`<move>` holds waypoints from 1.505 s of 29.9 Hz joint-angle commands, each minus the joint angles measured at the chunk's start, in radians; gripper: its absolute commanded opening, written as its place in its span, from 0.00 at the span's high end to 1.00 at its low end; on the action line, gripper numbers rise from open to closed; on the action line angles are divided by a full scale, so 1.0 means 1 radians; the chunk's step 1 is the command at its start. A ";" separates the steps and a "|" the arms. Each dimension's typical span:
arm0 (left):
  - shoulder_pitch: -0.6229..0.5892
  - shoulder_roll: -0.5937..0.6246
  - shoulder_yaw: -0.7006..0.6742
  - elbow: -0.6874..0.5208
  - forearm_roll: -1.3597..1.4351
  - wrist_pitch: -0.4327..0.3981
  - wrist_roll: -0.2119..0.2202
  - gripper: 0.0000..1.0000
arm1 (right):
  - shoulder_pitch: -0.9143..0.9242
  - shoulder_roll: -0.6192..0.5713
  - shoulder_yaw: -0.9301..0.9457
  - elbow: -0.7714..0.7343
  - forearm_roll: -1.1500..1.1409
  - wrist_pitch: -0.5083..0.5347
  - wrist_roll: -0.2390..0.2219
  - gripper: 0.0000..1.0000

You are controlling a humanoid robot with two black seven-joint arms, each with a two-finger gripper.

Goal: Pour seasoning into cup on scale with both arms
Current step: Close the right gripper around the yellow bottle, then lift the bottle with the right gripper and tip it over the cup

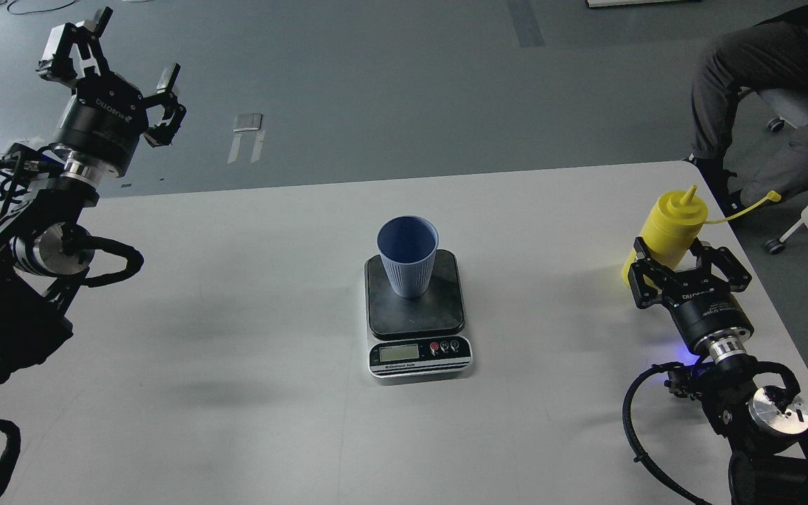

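While right end effector (684, 270) hides seasoning's (670, 224) base, grip unclear

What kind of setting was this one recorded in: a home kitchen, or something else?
Most likely a robotics lab or test room, not a kitchen: a plain white table on a bare grey floor with tape marks, and a seated person on a wheeled office chair beside the table.

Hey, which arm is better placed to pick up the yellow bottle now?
Right. Its pincer is around the bottle at the table's right edge. The left pincer is open, raised at the far left, away from bottle and cup.
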 commanded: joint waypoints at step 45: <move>-0.002 -0.009 -0.002 0.000 0.001 0.000 0.000 0.02 | 0.598 -0.155 -0.411 0.162 -1.343 -0.074 -0.014 0.58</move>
